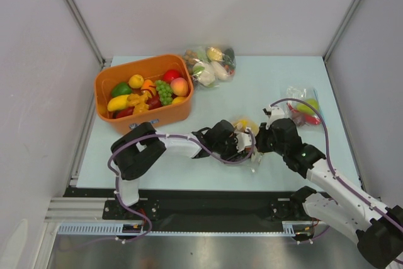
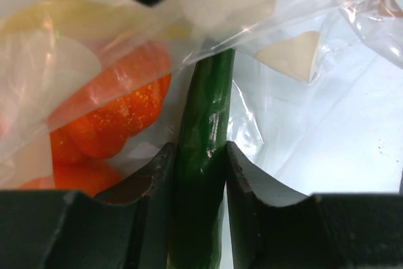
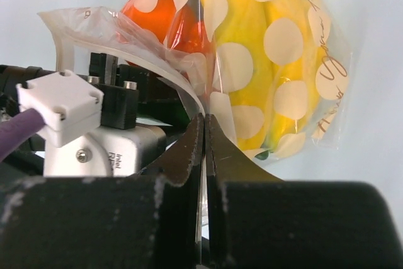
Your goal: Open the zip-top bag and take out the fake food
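The zip-top bag (image 1: 246, 125) lies at my table's centre, with orange and yellow fake food (image 2: 119, 118) inside. From 9 o'clock my left gripper (image 2: 200, 159) pinches a green vegetable (image 2: 208, 99). From 3 o'clock my right gripper (image 3: 205, 127) clamps the bag's film. The basket (image 1: 143, 115) is at 10 o'clock.

Item 1 — zip-top bag (image 1: 247, 128), clear, with yellow and orange fake food (image 1: 243, 123) inside. It sits between the left gripper (image 1: 241, 142) and right gripper (image 1: 260, 144), touching both. Jaw positions can't be read from above.
Item 2 — orange tub (image 1: 151, 116), well off to the left gripper's far left. It is heaped with toy fruit (image 1: 146, 92): green grapes (image 1: 164, 91), banana (image 1: 118, 102), lemon (image 1: 136, 80), peach (image 1: 179, 85).
Item 3: 2nd filled bag (image 1: 211, 65), far beyond both grippers.
Item 4: 3rd filled bag (image 1: 303, 106), near, off the right gripper's right.
Surface: pale blue table (image 1: 264, 86).
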Robot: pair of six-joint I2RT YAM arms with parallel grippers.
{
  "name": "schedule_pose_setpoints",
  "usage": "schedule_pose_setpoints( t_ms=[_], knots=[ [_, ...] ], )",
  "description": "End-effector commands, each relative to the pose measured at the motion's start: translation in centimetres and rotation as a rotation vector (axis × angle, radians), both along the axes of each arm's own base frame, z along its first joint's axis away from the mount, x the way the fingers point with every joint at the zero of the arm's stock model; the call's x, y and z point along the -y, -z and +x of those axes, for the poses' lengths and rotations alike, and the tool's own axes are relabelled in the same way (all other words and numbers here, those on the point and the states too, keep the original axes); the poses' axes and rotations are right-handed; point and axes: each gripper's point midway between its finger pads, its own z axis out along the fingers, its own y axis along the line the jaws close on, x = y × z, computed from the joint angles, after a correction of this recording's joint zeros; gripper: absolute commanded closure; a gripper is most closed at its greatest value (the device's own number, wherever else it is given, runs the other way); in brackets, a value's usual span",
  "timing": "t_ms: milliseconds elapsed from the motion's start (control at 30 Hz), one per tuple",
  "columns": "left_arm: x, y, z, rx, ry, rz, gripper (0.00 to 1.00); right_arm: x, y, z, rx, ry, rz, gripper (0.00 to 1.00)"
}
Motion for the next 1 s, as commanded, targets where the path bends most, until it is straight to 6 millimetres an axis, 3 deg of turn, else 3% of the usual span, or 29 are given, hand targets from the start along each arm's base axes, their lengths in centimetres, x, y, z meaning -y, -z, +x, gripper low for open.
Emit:
schedule_pose_setpoints(
  t_ms=[0, 133, 467, 733, 867, 933, 967],
  knots=[
    [-0.6, -1.5, -1.2, -0.013, 0.029, -0.02, 0.87, 0.1, -0.5, 0.2, 0.022, 0.005, 0.018, 1.0],
    [-0.5, -3.2, -1.8, -0.037, 0.02, -0.067, 0.99, 0.6, -0.6, 0.2, 0.025, 0.018, 0.01, 1.0],
    [0.4, -10.6, -2.5, -0.071, -0.024, -0.262, 0.99, 1.1, -0.5, 0.0, 0.019, 0.026, -0.008, 1.0],
    [0.8, -11.5, -0.4, -0.051, -0.139, -0.248, 0.99, 0.6, -3.1, 0.2, 0.064, -0.012, 0.001, 1.0],
    [2.1, -13.3, 0.8, -0.032, -0.152, -0.256, 0.98, 0.5, -3.6, 0.1, 0.06, -0.03, -0.011, 1.0],
    [2.3, -13.3, 1.1, -0.031, -0.144, -0.228, 0.98, 0.6, -3.9, 0.1, 0.065, -0.035, -0.017, 1.0],
    [2.8, -14.4, 1.4, -0.02, -0.141, -0.241, 0.98, 0.7, -3.9, 0.0, 0.064, -0.035, -0.021, 1.0]
  ],
)
